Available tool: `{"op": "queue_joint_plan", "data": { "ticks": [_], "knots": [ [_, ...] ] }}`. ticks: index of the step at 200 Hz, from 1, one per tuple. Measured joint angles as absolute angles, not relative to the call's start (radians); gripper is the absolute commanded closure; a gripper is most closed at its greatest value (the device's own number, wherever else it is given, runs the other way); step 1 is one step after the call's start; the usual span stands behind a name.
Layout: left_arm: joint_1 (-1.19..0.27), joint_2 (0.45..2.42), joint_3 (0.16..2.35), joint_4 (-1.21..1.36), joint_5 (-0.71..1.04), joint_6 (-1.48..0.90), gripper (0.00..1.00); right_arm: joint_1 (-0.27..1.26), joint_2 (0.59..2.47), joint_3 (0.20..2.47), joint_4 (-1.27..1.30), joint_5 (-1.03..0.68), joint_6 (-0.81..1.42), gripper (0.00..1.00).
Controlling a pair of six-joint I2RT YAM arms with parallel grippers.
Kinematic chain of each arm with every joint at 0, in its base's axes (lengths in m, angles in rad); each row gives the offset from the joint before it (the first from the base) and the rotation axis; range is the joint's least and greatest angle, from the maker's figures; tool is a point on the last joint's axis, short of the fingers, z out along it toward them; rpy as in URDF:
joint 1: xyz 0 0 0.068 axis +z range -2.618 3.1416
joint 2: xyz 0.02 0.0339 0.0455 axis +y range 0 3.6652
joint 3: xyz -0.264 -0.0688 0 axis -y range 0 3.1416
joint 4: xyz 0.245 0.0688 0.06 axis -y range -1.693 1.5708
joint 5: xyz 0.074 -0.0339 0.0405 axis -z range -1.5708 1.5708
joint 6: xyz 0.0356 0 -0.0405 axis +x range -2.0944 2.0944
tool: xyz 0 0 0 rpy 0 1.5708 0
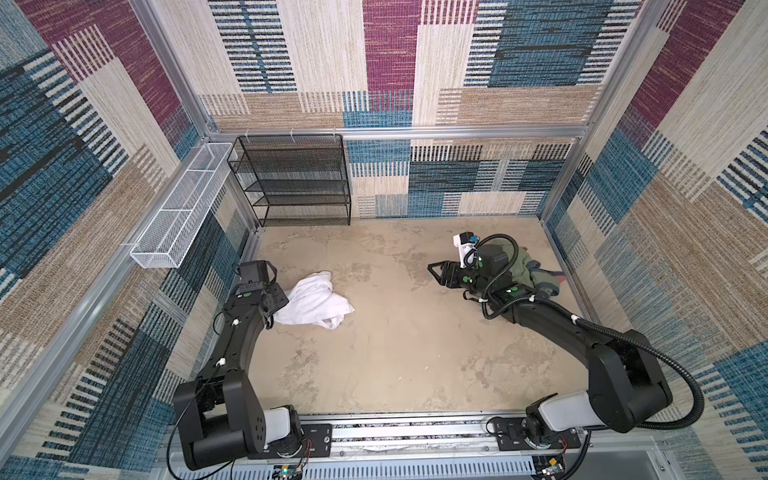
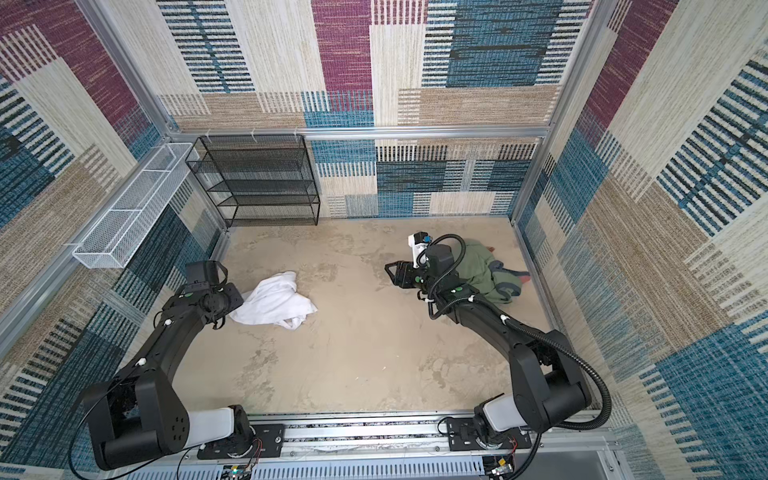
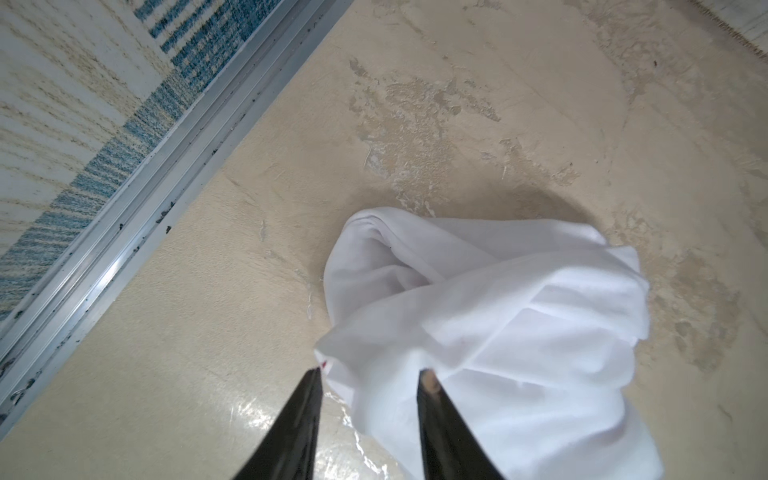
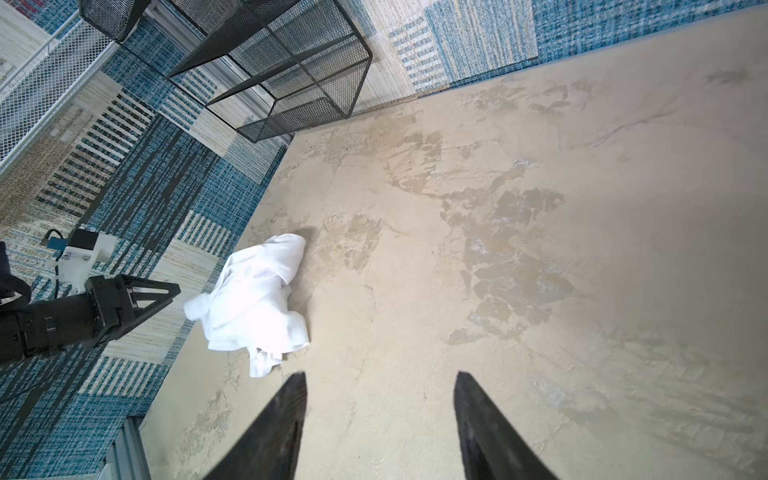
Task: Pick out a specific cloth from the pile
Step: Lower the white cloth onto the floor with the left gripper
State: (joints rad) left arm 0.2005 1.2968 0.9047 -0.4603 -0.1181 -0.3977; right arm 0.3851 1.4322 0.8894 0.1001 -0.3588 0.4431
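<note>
The cloth (image 1: 311, 301) lies crumpled on the left part of the bench (image 1: 395, 353), well apart from the pile (image 1: 536, 270), which sits at the far right side with olive-green on top, blue-grey beneath and only a sliver of salmon-red showing. By the look of it the separation is all but done. In the left wrist view the left gripper (image 3: 370, 376) has its fingers (image 3: 309, 399) parted, and a loose corner of the white fabric lies at and between their tips without being pinched. In the right wrist view that same corner sits just beside the left gripper's tip. The right gripper (image 4: 380, 376) is spread wide over bare bench with nothing in it, while its arm reaches over part of the pile in both top views. The main risk is at the left fingers. If the arm pulls away low or sideways, a finger could catch the corner or one of the strap-like loops and drag the cloth along. That could bunch it against the metal rail at the wall, which is near. A lesser risk is on the right, where the arm's cabling passes close over the olive-green garment and could tug it across the bench as the arm retreats.
</note>
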Motion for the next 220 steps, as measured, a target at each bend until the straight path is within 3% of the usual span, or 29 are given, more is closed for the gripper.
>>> {"op": "queue_joint_plan", "data": {
  "ticks": [52,112,172,220],
  "knots": [
    [0.138,1.24,0.938,-0.457,-0.043,-0.397,0.67,0.385,1.418,0.869,0.101,-0.356,0.443,0.4],
    [-0.049,1.404,0.958,-0.409,0.049,-0.395,0.76,0.385,1.432,0.844,0.122,-0.361,0.456,0.4],
    [-0.045,1.56,0.941,-0.352,0.065,-0.432,0.77,0.385,1.462,0.867,0.136,-0.367,0.463,0.4],
    [0.043,1.633,0.941,-0.291,0.111,-0.467,0.77,0.385,1.51,0.917,0.131,-0.37,0.463,0.4]
  ]
}}
